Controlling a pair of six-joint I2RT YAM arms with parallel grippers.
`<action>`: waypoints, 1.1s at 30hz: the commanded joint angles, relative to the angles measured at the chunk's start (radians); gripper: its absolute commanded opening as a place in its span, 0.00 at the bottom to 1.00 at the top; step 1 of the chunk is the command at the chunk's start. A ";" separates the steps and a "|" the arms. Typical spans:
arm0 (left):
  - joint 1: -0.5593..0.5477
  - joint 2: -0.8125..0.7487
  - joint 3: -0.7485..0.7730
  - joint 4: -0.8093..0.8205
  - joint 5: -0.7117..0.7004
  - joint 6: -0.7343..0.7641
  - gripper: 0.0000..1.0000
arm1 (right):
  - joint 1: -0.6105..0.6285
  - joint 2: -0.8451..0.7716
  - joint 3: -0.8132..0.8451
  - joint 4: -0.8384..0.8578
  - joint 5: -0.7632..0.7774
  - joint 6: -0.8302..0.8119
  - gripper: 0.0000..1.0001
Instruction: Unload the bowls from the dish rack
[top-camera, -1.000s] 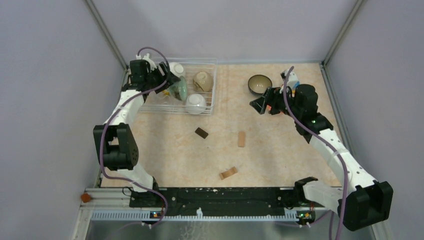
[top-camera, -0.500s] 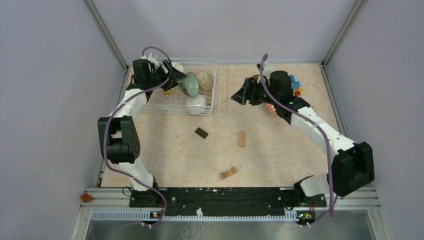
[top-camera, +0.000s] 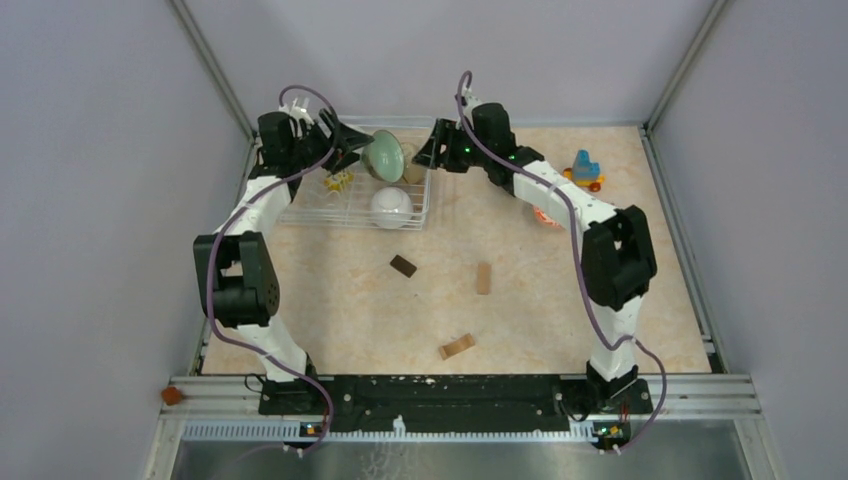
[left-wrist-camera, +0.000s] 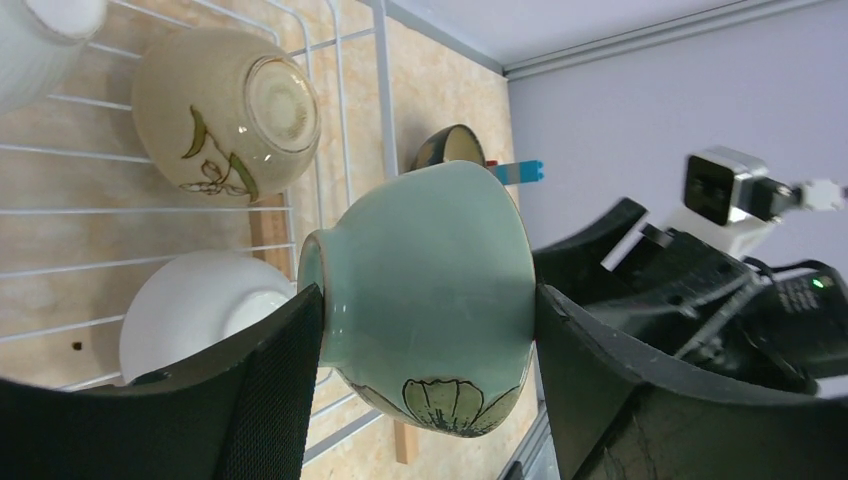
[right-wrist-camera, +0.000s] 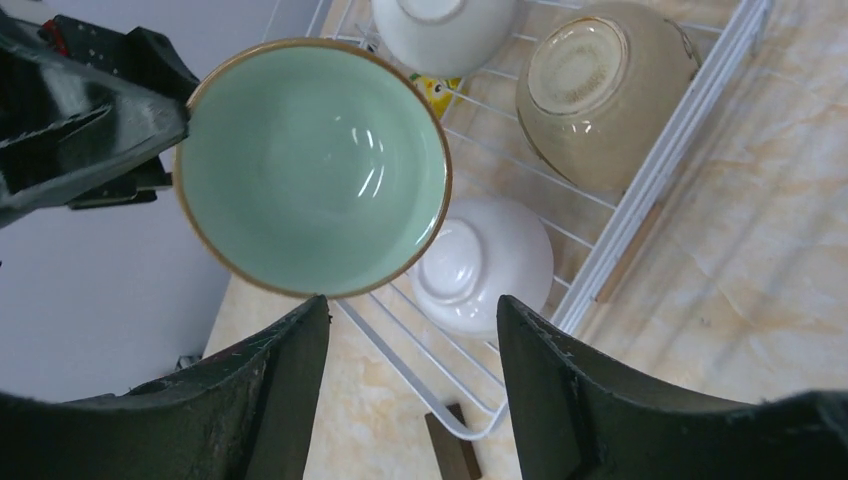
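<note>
- Rack (top-camera: 310, 205): still loaded, with a tan bowl (right-wrist-camera: 600, 90) and a white bowl (top-camera: 391, 207) upside down inside. Unloading is not finished.
- Right arm (top-camera: 560, 195): a second ago it was far off the rack's right side; it has swung to the rack's right wall.
- Right hand (top-camera: 432, 155): empty, fingers partly apart, facing the lifted bowl. Judged a handover or a reach into the rack.
- Left hand (top-camera: 352, 152): fingers wide, clamped on either side of the green bowl (top-camera: 384, 155).
- Green bowl: raised clear of the rack floor, over its far middle. It is tipped on its side, mouth toward the rack's right wall, and its foot-to-rim axis runs along the rack's length.
</note>
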 joint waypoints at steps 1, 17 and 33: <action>0.008 -0.023 0.062 0.148 0.082 -0.078 0.47 | 0.012 0.093 0.151 0.036 -0.030 0.090 0.63; 0.006 -0.069 -0.022 0.329 0.179 -0.250 0.47 | 0.016 0.217 0.196 0.230 -0.194 0.270 0.29; 0.049 -0.240 -0.009 -0.184 0.105 0.247 0.99 | -0.057 -0.046 -0.071 0.189 -0.131 0.244 0.00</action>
